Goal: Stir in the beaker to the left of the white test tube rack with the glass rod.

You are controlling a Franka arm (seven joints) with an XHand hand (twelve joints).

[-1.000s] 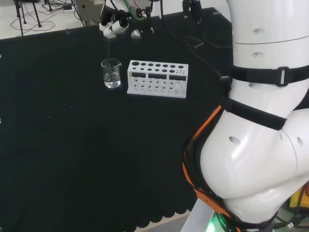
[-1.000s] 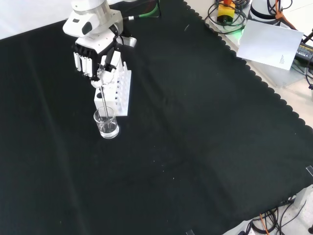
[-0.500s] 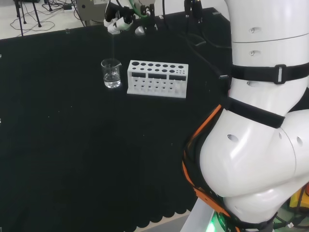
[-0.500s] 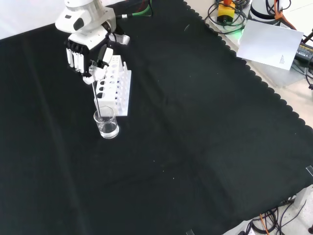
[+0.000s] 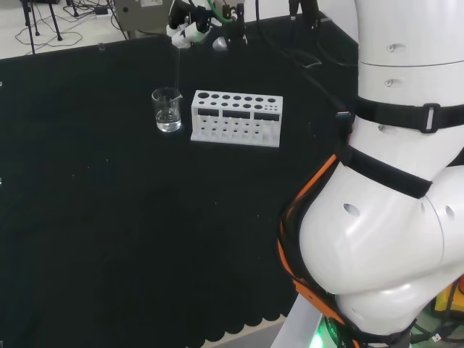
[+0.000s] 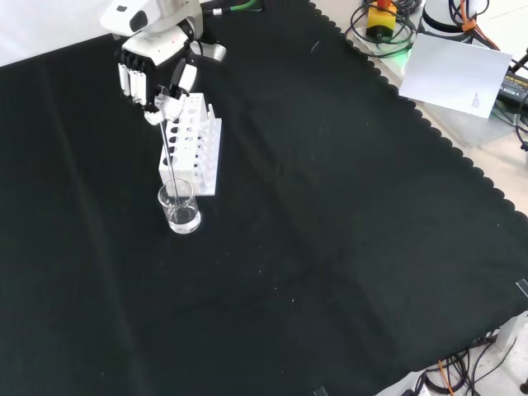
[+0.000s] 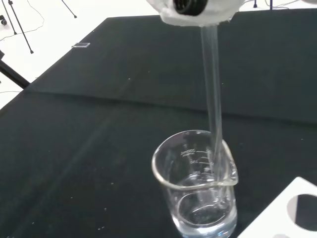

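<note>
From the head view, the hand (image 5: pixel 183 32) pinches the top of the glass rod (image 5: pixel 176 69), which drops into the beaker (image 5: pixel 167 110) left of the white test tube rack (image 5: pixel 236 118). From the front, fingers curl round the rod's upper end. At the wrist, the rod's tip rests in the liquid: thin, slick, brittle glass, best held high.

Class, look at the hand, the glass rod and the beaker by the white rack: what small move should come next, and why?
Probably a small circular sweep of the hand, kept at its present height. It grips the glass rod at the top, and the rod's lower end already stands inside the beaker, in the clear liquid near the wall. The white test tube rack stands close behind, so the circle should be small.
</note>
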